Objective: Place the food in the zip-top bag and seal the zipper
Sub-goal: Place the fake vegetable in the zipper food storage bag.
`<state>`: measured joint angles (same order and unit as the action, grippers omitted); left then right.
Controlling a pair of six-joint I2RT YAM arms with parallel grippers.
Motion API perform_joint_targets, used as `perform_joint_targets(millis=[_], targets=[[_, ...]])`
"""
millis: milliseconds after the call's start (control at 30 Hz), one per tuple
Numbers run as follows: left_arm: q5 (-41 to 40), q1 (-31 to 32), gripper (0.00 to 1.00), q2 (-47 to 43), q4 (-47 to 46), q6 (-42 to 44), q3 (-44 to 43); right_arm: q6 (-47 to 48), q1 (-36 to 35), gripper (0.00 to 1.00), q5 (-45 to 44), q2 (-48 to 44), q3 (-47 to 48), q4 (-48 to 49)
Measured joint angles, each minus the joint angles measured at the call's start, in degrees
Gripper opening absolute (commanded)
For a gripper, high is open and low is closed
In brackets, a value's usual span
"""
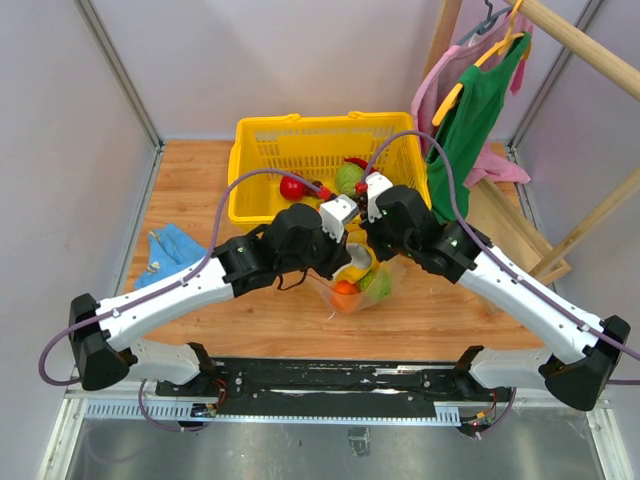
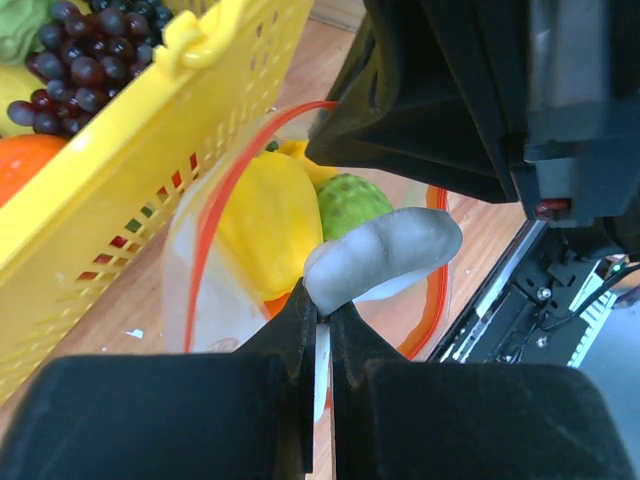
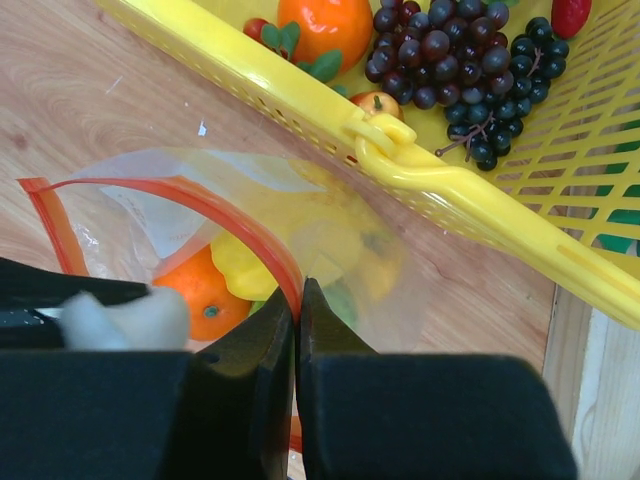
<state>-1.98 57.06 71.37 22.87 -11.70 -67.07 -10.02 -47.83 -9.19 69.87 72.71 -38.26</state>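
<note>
The zip-top bag (image 1: 358,285) stands open on the wooden table in front of the yellow basket. It holds an orange (image 3: 205,290), a yellow bell pepper (image 2: 268,225) and a green piece (image 2: 350,200). Both grippers meet over its mouth. My left gripper (image 2: 325,318) is shut on a whitish piece of toy food. My right gripper (image 3: 297,300) is shut on the red-orange zipper strip (image 3: 230,215), which curves open in a loop. In the top view the left gripper (image 1: 340,238) and right gripper (image 1: 372,235) are close together and their fingertips are hidden under the wrists.
The yellow lattice basket (image 1: 262,165) stands just behind the bag, with grapes (image 3: 460,60), an orange (image 3: 325,25) and other toy food. A blue cloth (image 1: 170,250) lies at the left. A wooden rack with hanging clothes (image 1: 480,100) stands at the back right.
</note>
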Motion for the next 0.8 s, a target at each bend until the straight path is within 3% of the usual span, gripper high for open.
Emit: perform_joint_targets(millis=[233,400,600,800], targets=[[-2.7,1.8,0.02,5.4,-1.6,0.5,0.0,-0.9,0.0,0.05,0.3,-0.5,0.0,0.8],[-2.0,1.9,0.09,6.7,-4.2,0.3,0.0,-1.2,0.6,0.06,0.2,-1.0,-0.2,0.7],[-1.1,2.4,0.33,7.5,-6.6,-0.1,0.0,-1.6,1.0,0.09,0.1,-2.1,-0.7,0.7],[-0.8,2.8,0.49,7.5,-7.6,-0.1,0.5,-1.7,1.0,0.10,0.0,-2.8,-1.4,1.1]])
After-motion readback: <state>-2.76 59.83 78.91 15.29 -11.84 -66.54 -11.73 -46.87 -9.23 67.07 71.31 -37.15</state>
